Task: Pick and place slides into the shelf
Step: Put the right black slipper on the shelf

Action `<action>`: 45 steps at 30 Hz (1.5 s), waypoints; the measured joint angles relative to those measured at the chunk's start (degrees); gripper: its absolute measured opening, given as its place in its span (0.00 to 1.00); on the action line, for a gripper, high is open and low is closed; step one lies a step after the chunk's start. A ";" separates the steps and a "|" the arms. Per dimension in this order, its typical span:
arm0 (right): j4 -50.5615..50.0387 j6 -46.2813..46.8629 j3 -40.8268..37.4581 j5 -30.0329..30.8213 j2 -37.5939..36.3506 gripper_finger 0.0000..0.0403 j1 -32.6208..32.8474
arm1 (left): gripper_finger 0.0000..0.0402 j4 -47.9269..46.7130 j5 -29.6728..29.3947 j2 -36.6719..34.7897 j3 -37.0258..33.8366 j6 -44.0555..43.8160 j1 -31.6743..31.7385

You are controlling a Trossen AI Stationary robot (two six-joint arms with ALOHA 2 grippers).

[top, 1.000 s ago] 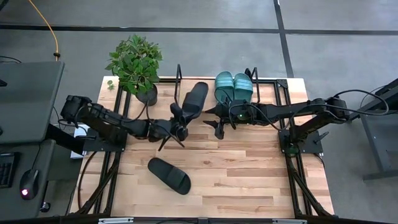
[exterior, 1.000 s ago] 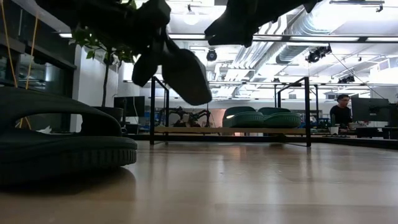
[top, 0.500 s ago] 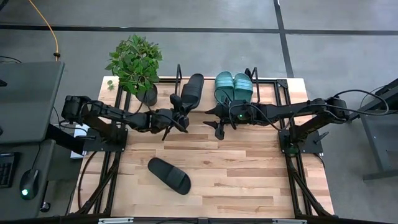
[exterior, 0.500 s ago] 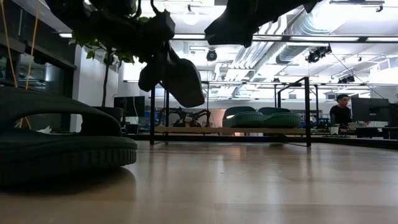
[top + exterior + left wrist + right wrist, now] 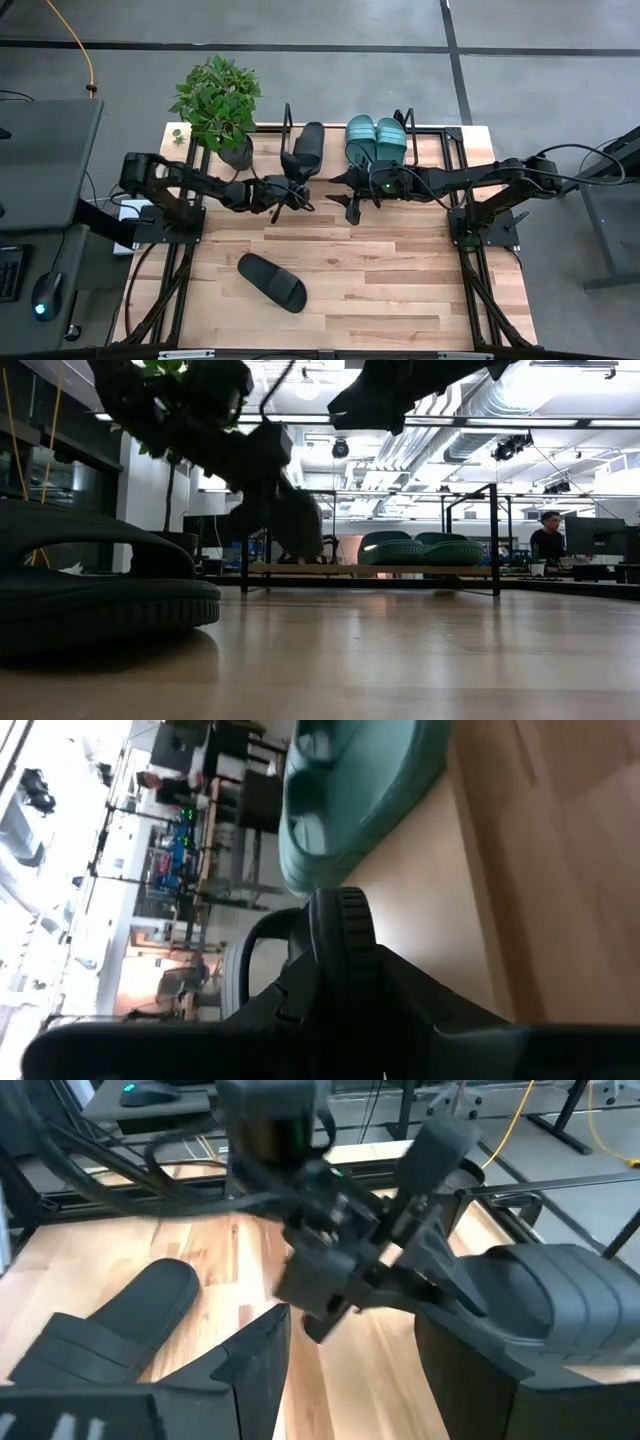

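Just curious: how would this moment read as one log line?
left gripper: holding black slide at shelf | right gripper: open, waiting | teal slides: shelved | second black slide: on table

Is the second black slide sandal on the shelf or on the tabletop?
On the tabletop: the black ribbed-strap slide sandal lies on the bare boards near the front, apart from the light wooden shelf and both grippers.

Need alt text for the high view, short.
From above: the left gripper holds a black slide at the shelf, beside two teal slides already on it. The right gripper hovers open nearby; another black slide lies on the table, away from a potted plant.
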 joint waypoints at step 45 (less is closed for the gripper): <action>-0.10 1.55 0.01 -1.28 0.00 0.51 0.02 | 0.15 -9.63 0.50 4.60 0.02 -10.12 -0.03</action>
